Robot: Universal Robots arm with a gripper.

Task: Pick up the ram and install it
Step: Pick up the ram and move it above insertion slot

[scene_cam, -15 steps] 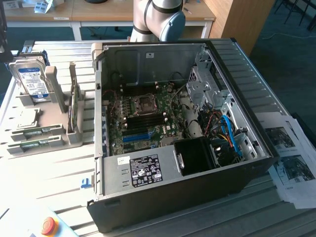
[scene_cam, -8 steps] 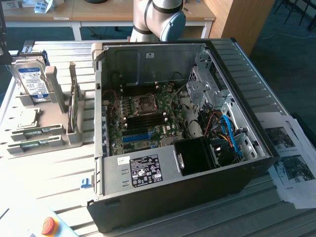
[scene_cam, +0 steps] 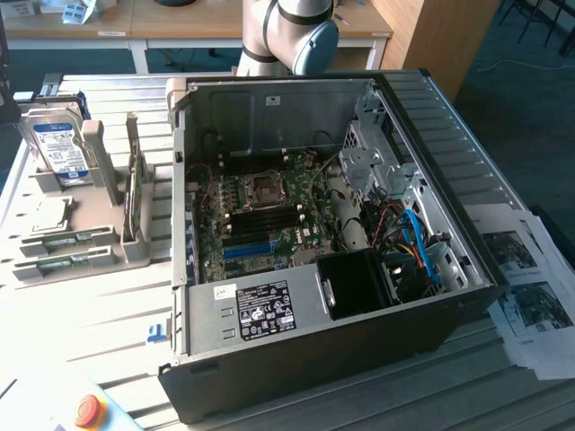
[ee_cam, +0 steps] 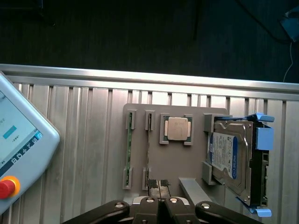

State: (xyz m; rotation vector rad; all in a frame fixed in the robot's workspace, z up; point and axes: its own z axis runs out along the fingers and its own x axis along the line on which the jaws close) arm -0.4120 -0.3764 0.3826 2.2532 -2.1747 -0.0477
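Wrist view: the ram (ee_cam: 129,149) stands on its long edge in the outer slot of a gray holder (ee_cam: 187,161), held at both ends by small brackets and touched by nothing. A second thin stick (ee_cam: 148,154), seen edge-on, sits in the slot just beside it, between the ram and a square processor chip (ee_cam: 176,128). The gripper (ee_cam: 158,183) hangs above the holder's near edge, closest to the end of that second stick. Its jaws are pressed close together with nothing between them, and the textured fingertips (ee_cam: 152,183) are bare. On the far side of the chip, a hard drive (ee_cam: 231,156) with a blue-white label stands in a blue bracket. A control tablet (ee_cam: 18,158) with a red button lies on the ribbed metal table (ee_cam: 79,140). In the exterior view the ram (scene_cam: 65,262) and the holder (scene_cam: 94,215) lie to the exterior view's left of an open computer case (scene_cam: 314,350). The case's green motherboard (scene_cam: 260,215) is exposed, and printed papers (scene_cam: 530,287) lie at the exterior view's right.
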